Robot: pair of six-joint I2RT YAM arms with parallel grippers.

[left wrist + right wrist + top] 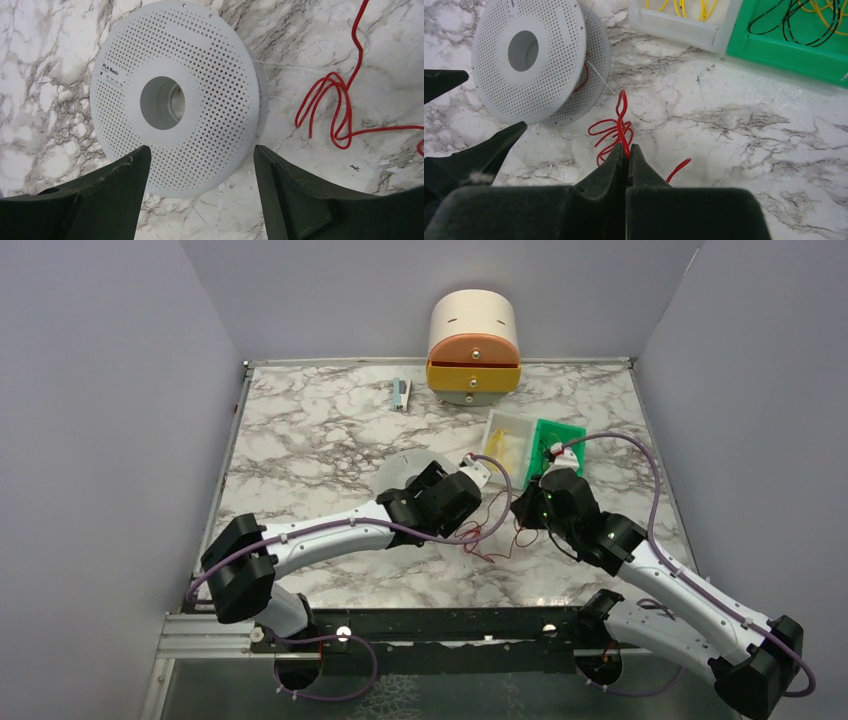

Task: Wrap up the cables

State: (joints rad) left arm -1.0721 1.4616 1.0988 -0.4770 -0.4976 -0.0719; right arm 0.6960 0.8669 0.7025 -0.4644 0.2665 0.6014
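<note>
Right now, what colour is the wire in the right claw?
The wire is bright red; the right wrist view shows it best.

Top external: mounted high behind the arm bases, looking down and forward over the whole table point(330, 430), far enough back to take in both arms and the walls. Left wrist: close in, aimed nearly straight down past the left gripper point(200, 150) at a perforated spool point(210, 75). Right wrist: equally close, tilted forward over the right gripper point(628, 146). Shared by both wrist views: spool and red cables point(620, 131) beside it, mid-table in the top view.
</note>
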